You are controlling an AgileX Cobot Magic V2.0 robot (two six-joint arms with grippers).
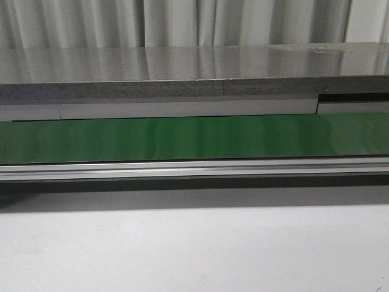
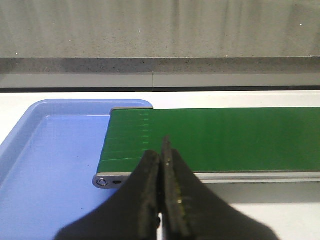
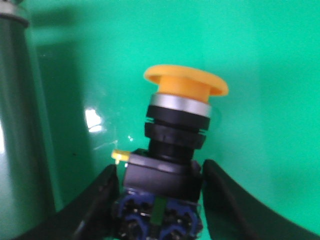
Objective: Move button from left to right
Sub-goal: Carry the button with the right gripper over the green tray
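Gripping the button (image 3: 167, 165) by its dark blocky body, the right pincer (image 3: 160, 200) has one finger on each side of the block, leaving the yellow mushroom cap and the silver collar free beyond the fingertips. That hold looks sensible: the flat sides of the body give the pads something square to press, where the round cap would likely slip. A small yellow tab sticks out from the body beside one finger. Behind the button is the green conveyor belt (image 3: 260, 60); whether the button's base touches the belt or hangs just above it cannot be told, since the underside is hidden by the pincer.

Beside the same belt, the left pincer (image 2: 161, 190) is closed with its fingers pressed together and nothing between them, held just short of the belt's roller end. A blue tray (image 2: 45, 165) lies under that end of the belt, probably to receive or supply parts. Judged from this, the left arm is idle and the right arm does the carrying.

From the front, only the belt, its metal rail (image 1: 194, 169) and the pale desk (image 1: 194, 249) show; neither arm nor the button appears there.
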